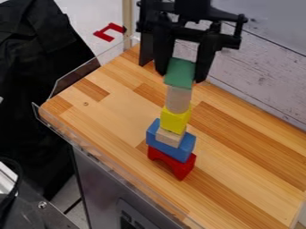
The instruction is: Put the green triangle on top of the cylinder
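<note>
Camera view: cylinder (179, 99) top unseen beneath green triangle (180, 73)

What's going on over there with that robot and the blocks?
A black robot arm has its claw around the green triangle, right at the top of the pale cylinder. Below that, the tower goes yellow block, small wooden block, blue block, then red arch at the bottom. I can't tell whether the claw is gripping the triangle.
</note>
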Available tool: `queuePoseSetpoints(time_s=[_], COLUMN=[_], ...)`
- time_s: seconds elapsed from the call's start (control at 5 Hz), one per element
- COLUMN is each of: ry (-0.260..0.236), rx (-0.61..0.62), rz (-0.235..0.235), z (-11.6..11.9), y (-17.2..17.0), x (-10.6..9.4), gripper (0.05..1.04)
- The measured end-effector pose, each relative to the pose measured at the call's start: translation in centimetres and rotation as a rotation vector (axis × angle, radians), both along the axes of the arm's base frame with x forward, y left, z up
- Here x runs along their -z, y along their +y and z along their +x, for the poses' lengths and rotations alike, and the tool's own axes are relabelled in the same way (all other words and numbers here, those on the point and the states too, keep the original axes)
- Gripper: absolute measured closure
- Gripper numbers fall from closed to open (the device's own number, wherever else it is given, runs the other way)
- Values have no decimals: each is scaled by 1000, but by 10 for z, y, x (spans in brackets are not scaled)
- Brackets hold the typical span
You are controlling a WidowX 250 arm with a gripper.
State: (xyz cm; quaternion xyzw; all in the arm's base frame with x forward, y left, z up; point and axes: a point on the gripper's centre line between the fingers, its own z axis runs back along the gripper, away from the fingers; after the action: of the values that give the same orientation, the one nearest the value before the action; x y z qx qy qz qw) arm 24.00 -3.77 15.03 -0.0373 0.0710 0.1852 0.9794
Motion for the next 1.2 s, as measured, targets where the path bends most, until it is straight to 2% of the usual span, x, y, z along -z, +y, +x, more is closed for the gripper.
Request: queuePoseSetpoints(time_s=[1.0, 1.2], ry=[0, 15], rx=[-4, -3], rz=[-14, -16], z=[2, 3], y=[4, 4], x=[14, 20], gripper=[518, 518])
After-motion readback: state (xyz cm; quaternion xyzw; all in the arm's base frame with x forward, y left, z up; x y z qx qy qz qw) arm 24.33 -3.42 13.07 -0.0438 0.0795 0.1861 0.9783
